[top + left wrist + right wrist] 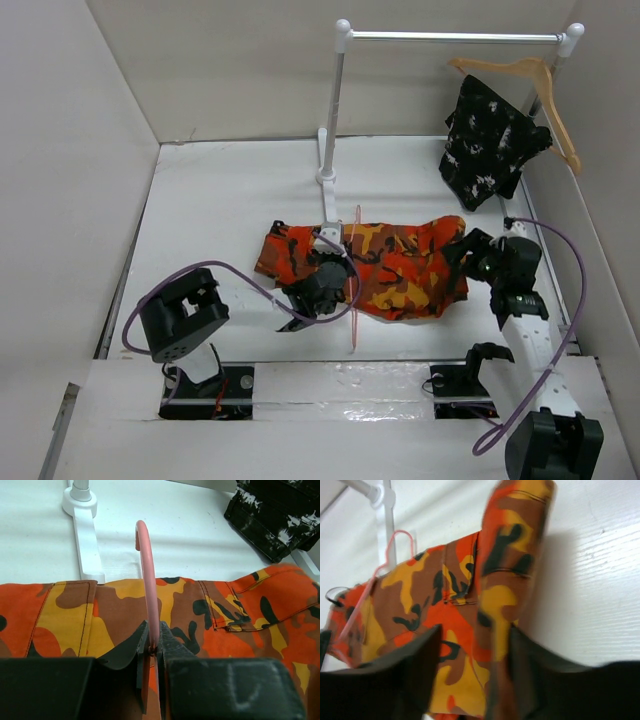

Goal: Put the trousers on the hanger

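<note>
At table centre | hanger [148, 580] was clamped upright by left gripper [152, 647] for draping | trousers [465, 580] were straddled by parted right gripper [475, 632]

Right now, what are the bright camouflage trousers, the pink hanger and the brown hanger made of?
The trousers look like woven cotton-type cloth, matte: stitched seams show and it folds softly. The pink hanger seems coated wire or maybe plastic: thin, smooth, slightly glossy. The brown hanger looks like wood, pale tan and thick, though grain is too small to see.
</note>
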You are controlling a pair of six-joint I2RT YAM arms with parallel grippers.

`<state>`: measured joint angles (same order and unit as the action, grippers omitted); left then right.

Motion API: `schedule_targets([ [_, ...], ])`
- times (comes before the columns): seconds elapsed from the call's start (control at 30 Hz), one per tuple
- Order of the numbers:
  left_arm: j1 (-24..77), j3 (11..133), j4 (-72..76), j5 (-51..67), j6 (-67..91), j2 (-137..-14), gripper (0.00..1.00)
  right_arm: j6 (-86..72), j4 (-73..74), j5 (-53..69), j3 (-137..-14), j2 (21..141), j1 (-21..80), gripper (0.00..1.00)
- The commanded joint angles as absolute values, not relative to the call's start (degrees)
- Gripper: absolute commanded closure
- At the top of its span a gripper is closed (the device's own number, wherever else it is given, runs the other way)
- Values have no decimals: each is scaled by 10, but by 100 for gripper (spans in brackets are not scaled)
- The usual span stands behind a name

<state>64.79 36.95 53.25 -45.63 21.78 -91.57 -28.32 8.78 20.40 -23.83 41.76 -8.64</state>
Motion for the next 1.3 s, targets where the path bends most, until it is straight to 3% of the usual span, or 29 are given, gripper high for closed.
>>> schedule_targets([
  [0.0,650,418,513,-459,194,-851,100,-234,104,213,-285,405,-90,22],
  [0.07,650,431,473,-454,199,-828,100,-219,136,207,-341,392,-90,0],
  [0.13,650,454,443,-435,210,-791,100,-210,165,214,-371,373,-81,0],
  [0.23,650,507,355,-415,232,-755,100,-237,175,251,-399,345,-32,3],
  [0.37,650,544,300,-401,233,-736,100,-332,84,281,-351,316,104,16],
  [0.43,650,569,275,-396,236,-734,100,-368,47,236,-337,315,197,22],
  [0.67,650,629,198,-383,244,-727,100,-402,-29,73,-362,390,412,22],
  [0.93,650,657,187,-351,261,-708,100,-420,-104,-17,-402,504,493,31],
  [1.07,650,674,171,-332,271,-693,100,-439,-141,-47,-411,540,507,44],
  [1.2,650,700,144,-329,266,-680,100,-452,-153,-47,-427,551,519,84],
  [1.27,650,712,142,-333,258,-676,100,-468,-157,-51,-438,546,533,92],
])
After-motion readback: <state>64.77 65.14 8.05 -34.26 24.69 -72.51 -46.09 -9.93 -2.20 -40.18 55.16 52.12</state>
